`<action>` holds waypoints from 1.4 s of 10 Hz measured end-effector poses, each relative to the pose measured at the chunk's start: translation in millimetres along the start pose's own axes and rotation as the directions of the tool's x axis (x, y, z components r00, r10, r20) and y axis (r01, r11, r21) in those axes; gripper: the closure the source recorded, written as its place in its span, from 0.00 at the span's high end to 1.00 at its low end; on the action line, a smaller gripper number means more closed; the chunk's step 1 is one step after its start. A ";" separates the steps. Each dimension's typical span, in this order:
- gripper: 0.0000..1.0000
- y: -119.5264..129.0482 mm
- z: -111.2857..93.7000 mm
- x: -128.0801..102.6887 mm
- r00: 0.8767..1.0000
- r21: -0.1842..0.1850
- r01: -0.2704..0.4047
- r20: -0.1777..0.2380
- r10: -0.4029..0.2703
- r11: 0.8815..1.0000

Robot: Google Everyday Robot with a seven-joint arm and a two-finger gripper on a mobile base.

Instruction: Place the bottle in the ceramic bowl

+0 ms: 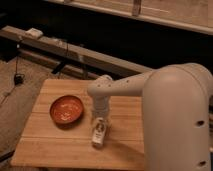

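Camera view: the robot's white arm point(172, 117) is the largest thing in sight. It fills the right side and reaches left across the wooden tabletop point(52, 145) to a rounded joint, where it turns downward. The tabletop is a pale butcher-block slab, seen from above at an angle, with dark floor around it. A long beam point(75, 51) runs diagonally behind it.

The ceramic bowl point(66, 110) sits on the left half of the tabletop. It is orange-red and glossy inside (the rim reads darker), with nothing in it.

The bottle point(99, 137) lies on the tabletop just to the right of the bowl and a little nearer the camera. It is close to the bowl but apart from it, and its long axis runs roughly away from the camera. Its light label faces up.

The hand point(100, 121) points straight down at the bottle's far end and meets or overlaps it. I cannot tell whether it is grasping the bottle or has let go.
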 end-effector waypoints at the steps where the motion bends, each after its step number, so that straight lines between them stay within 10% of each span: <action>1: 0.65 -0.3 3.9 0.5 1.000 0.001 -0.002 -0.011 0.002 1.000; 6: 0.63 1.2 21.8 2.0 0.998 0.019 0.005 -0.062 -0.004 1.000; 10: 0.28 2.0 31.2 2.2 0.995 0.030 0.009 -0.104 -0.006 1.000; 14: 0.00 -5.2 2.4 -6.9 0.998 0.013 -0.037 -0.053 0.038 0.999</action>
